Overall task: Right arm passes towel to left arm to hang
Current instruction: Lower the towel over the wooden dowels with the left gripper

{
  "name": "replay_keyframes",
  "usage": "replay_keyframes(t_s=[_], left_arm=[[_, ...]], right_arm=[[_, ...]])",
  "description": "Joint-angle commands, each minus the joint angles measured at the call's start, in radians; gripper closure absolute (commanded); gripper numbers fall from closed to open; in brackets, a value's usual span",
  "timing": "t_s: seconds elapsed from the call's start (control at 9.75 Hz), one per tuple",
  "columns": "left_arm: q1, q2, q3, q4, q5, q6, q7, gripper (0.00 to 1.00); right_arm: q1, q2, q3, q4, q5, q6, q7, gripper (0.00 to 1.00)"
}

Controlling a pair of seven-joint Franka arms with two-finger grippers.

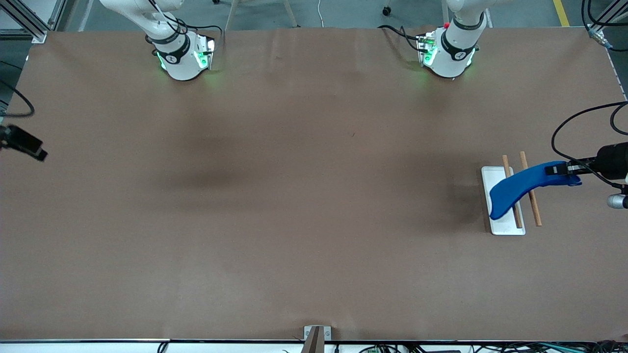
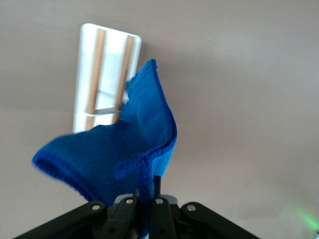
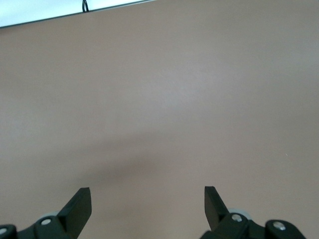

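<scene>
Table (image 1: 294, 196): wide brown top, both arm bases at the edge farthest from the front cam.

Right arm (image 1: 171, 46): green-lit base w/ no red knob; upper links run out of the front view, and it is moving. Right gripper (image 3: 148, 204) shows at the front view's left edge and in its own wrist cam: jaws spread wide, nothing betw them, only bare brown table under them.

Left arm (image 1: 454, 46): base w/ small red knob. Its wrist comes in at the left arm's end of the table. Left gripper (image 1: 562, 169) is up in the air just beside the tray, reaching toward it.

Tray (image 1: 490, 189): white, rectangular, flat on the table near the left arm's end. Two wooden rods (image 1: 535, 206) stand over it, parallel, side by side.

Towel (image 1: 520, 186): bright blue, one end clenched in the left jaws, pinched tight. From the jaws it stretches out over both rods and the tray; free end droops over the tray's white surface. In the left wrist cam the towel (image 2: 124, 149) fans out ahead of the jaws, w/ a hemmed edge running straight into the pinch, tray (image 2: 82, 74) past it.
</scene>
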Motion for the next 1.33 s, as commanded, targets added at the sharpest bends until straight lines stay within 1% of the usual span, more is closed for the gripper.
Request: replay_keyframes(t_s=[0.0,0.1,0.31,0.51,0.62,0.82,1.03,1.23], left_arm=[[0.029,0.015,0.001,-0.021,0.043,0.042,-0.062,1.0],[0.052,0.015,-0.001,-0.024,0.038,0.045,-0.093,1.0],[0.127,0.029,-0.001,-0.024,-0.029,0.073,-0.109,1.0],[0.138,0.064,-0.001,-0.021,-0.026,0.105,-0.104,1.0],[0.158,0.087,-0.001,-0.019,-0.023,0.143,-0.101,0.99],[0.164,0.121,-0.001,-0.019,-0.018,0.203,-0.072,0.99],[0.187,0.158,-0.001,-0.015,-0.012,0.225,-0.072,0.96],[0.184,0.201,-0.001,-0.012,-0.012,0.263,-0.072,0.9]], right_arm=[[-0.041,-0.076,0.002,-0.051,-0.002,-0.076,-0.019,0.0],[-0.049,-0.067,0.001,-0.049,0.008,-0.089,-0.023,0.0],[-0.041,-0.053,0.001,-0.031,0.02,-0.069,-0.023,0.0],[-0.04,-0.053,0.008,-0.035,0.021,-0.071,-0.023,0.0],[-0.038,-0.053,0.008,-0.035,0.021,-0.068,-0.023,0.0],[-0.041,-0.053,0.008,-0.04,0.023,-0.046,-0.023,0.0],[-0.049,-0.053,0.004,-0.042,0.066,-0.037,-0.026,0.0],[-0.046,-0.052,0.004,-0.04,0.067,-0.025,-0.025,0.0]])
